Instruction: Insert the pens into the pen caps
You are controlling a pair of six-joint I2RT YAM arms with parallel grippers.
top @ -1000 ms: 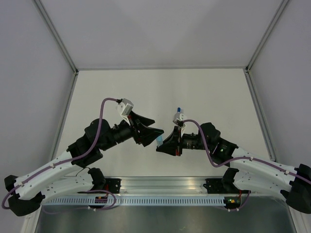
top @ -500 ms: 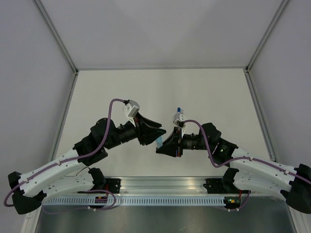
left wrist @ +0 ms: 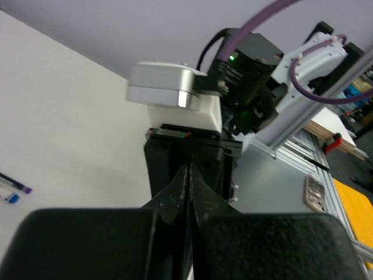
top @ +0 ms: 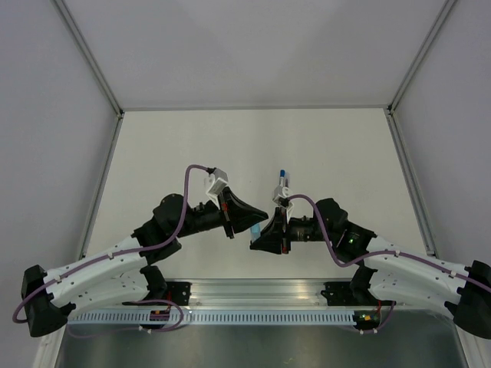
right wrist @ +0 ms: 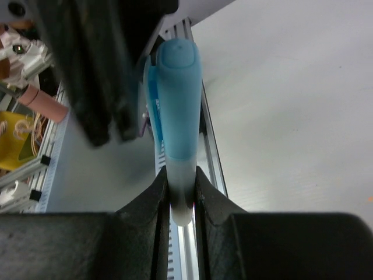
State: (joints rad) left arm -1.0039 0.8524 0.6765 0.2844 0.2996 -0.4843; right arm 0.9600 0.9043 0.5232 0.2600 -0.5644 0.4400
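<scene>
Where the two arms meet over the table (top: 192,146), the right gripper (right wrist: 180,178) is clenched on the whitish barrel of a pen (right wrist: 181,205), its fingers pinching it from both sides. A light blue cap (right wrist: 176,99) sits on that pen's free end and sticks out well past the fingertips. Just beside the cap stands the left gripper (left wrist: 187,175); whether the two touch I cannot tell. Its black fingers are pressed together to a thin slit, with nothing seen between them. From above, the two grippers point tip to tip, with the cap showing between them. Farther out, beyond the right gripper and past its wrist camera (top: 280,192), two more things lie loose on the table: a dark pen (left wrist: 14,182) with a purple end and, just beside it, a whitish piece (left wrist: 8,198) with a blue tip. Whether that piece is a pen or a cap I cannot tell.
</scene>
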